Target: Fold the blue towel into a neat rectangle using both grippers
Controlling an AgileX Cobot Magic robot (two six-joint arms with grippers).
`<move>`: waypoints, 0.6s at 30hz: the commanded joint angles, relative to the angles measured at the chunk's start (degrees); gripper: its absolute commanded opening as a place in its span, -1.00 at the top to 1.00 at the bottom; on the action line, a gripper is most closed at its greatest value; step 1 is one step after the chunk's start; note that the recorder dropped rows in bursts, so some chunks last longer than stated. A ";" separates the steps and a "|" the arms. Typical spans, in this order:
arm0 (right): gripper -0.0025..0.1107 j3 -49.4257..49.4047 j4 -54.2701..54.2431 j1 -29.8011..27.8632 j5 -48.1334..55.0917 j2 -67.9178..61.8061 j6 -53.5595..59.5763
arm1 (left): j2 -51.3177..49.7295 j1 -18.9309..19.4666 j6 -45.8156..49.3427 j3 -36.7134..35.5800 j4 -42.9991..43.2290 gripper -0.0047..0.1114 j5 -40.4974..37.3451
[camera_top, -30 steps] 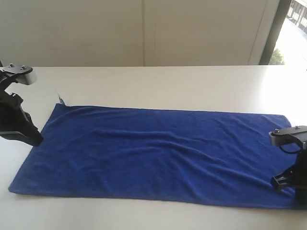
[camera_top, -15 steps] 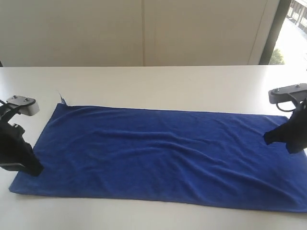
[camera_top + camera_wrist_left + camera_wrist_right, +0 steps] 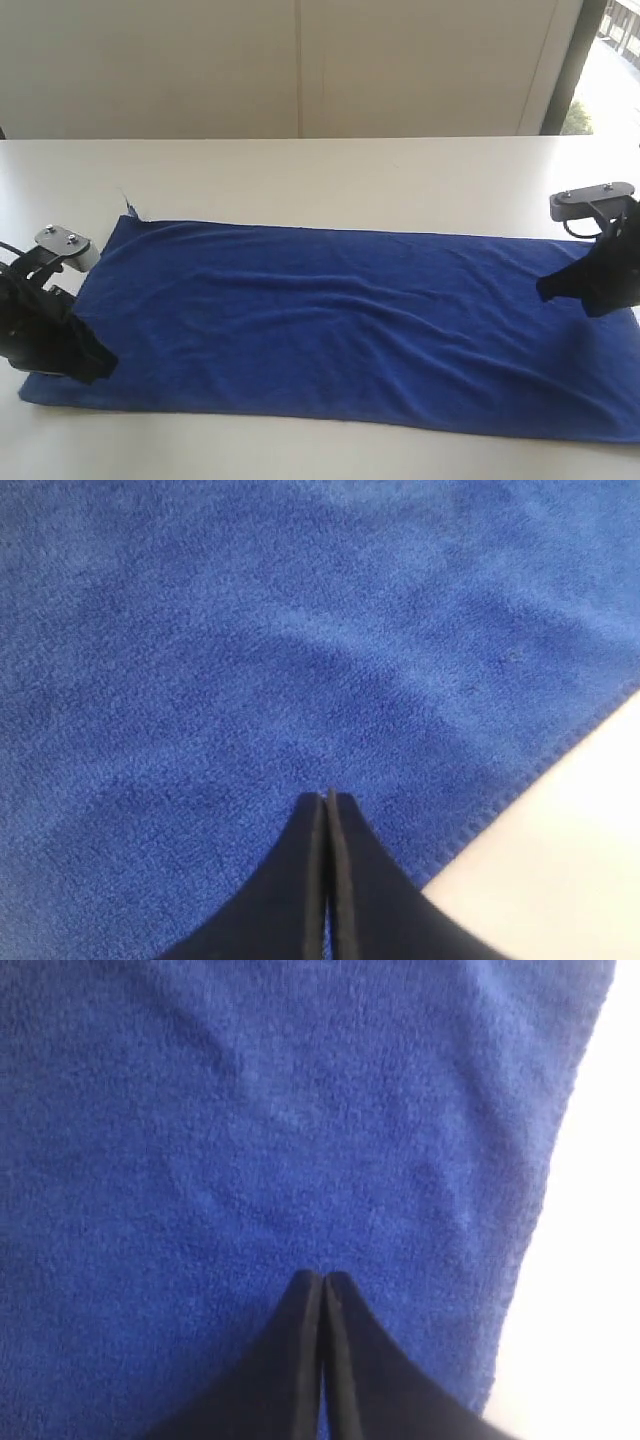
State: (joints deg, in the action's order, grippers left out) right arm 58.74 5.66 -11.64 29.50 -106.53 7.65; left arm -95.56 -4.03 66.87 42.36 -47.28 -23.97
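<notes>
The blue towel (image 3: pixel 340 320) lies flat on the white table (image 3: pixel 350 170) as a long rectangle, lightly rippled, with a loose thread (image 3: pixel 127 207) at its far left corner. My left gripper (image 3: pixel 100 365) is over the towel's near left corner, jaws shut with no cloth between them. In the left wrist view its tips (image 3: pixel 327 796) sit above the towel (image 3: pixel 250 630), close to the hemmed edge. My right gripper (image 3: pixel 545 290) hovers at the towel's right end, also shut. The right wrist view shows its tips (image 3: pixel 322 1276) above the towel (image 3: pixel 250 1110).
Bare white table (image 3: pixel 580 860) surrounds the towel on all sides, and more table (image 3: pixel 600 1260) shows past its right edge. A pale wall runs behind the table, with a dark window frame (image 3: pixel 570 70) at the far right.
The left gripper came down toward the towel's near left corner. The right gripper went from the near right corner up to the right edge's far part, then slightly inward.
</notes>
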 commanded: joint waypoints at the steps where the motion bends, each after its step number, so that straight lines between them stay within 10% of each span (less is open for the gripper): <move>1: 0.96 2.58 0.36 -0.37 -2.35 0.02 -0.40 | 0.00 -0.08 0.17 -0.73 1.07 0.92 -0.97; 18: 0.96 13.17 0.55 -0.37 -0.78 -6.77 0.04 | 0.00 -0.08 -4.71 -5.22 6.37 0.92 2.16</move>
State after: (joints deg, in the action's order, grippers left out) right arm 70.92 6.01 -11.64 28.55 -112.32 7.65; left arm -95.07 -4.03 64.56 38.30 -44.28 -19.16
